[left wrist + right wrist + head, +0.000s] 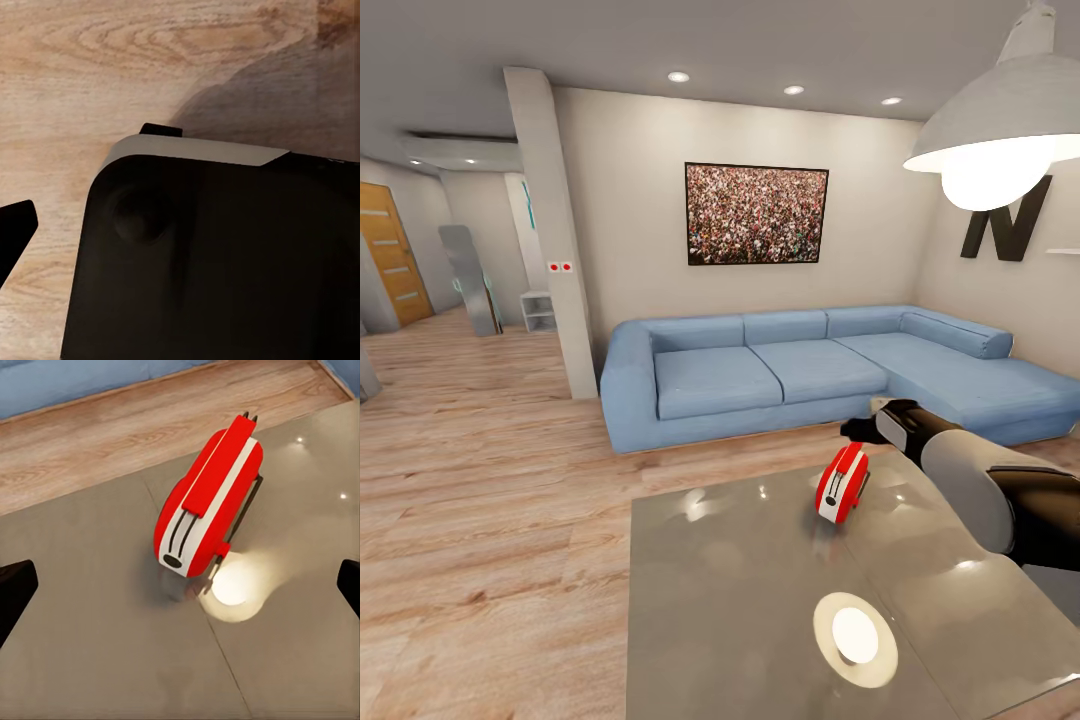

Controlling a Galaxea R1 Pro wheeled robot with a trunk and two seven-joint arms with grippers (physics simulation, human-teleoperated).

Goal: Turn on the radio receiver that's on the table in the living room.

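Note:
The red radio receiver (842, 483) with its white edge band stands tilted on edge on the glossy grey table (740, 600), near the far side. My right arm reaches in from the lower right, and my right gripper (863, 428) hovers just above and beyond the radio, apart from it. In the right wrist view the radio receiver (210, 502) lies ahead between the widely spread fingertips (15, 592), so the gripper is open and holds nothing. One dark fingertip (15, 232) of my left gripper shows over the wood floor beside my dark base (225, 255).
A blue sectional sofa (780, 370) runs behind the table. The white pendant lamp (1000, 140) hangs at the upper right and its glare (855, 635) shows on the tabletop. A pillar (555, 230) stands at the left, with open wood floor (490, 520) beside the table.

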